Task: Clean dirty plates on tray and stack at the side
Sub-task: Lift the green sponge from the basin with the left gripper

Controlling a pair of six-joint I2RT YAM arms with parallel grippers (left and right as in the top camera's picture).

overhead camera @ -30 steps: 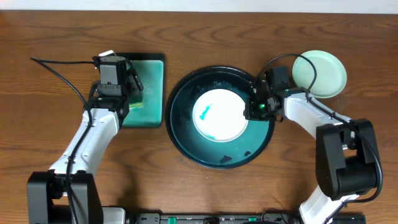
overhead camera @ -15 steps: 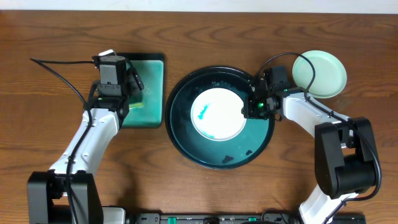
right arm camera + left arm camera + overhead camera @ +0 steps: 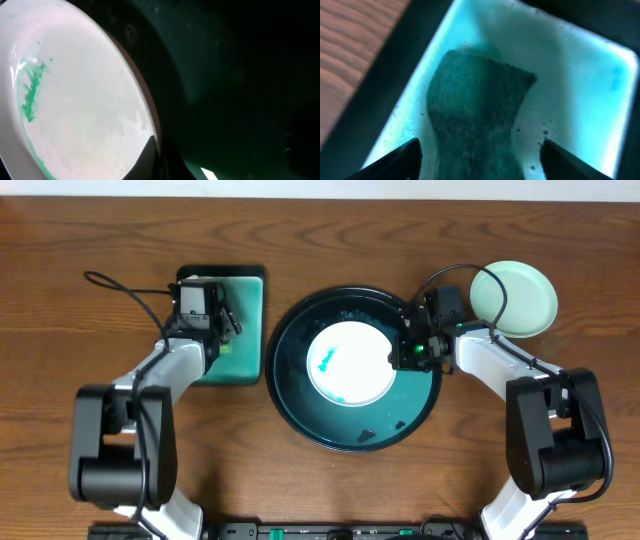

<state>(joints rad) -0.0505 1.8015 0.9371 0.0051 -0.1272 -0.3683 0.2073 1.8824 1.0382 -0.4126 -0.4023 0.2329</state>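
With left gripper (image 3: 477, 160) fingers spread well apart, swung slightly right over the last second and hung low astride the sponge (image 3: 475, 110) in the rectangular tray (image 3: 245, 290), left of centre. Not yet closed on it. At the right gripper (image 3: 408, 352), looked clamped on the right rim of the white plate (image 3: 350, 365). Had nudged it slightly up and left, then held it steady in the middle of the round tray (image 3: 300, 415). Left the green smear (image 3: 326, 363) untouched. Probably meant sponge pickup next, with the plate braced for wiping. Noted one mint plate (image 3: 515, 298) already off the tray at upper right.
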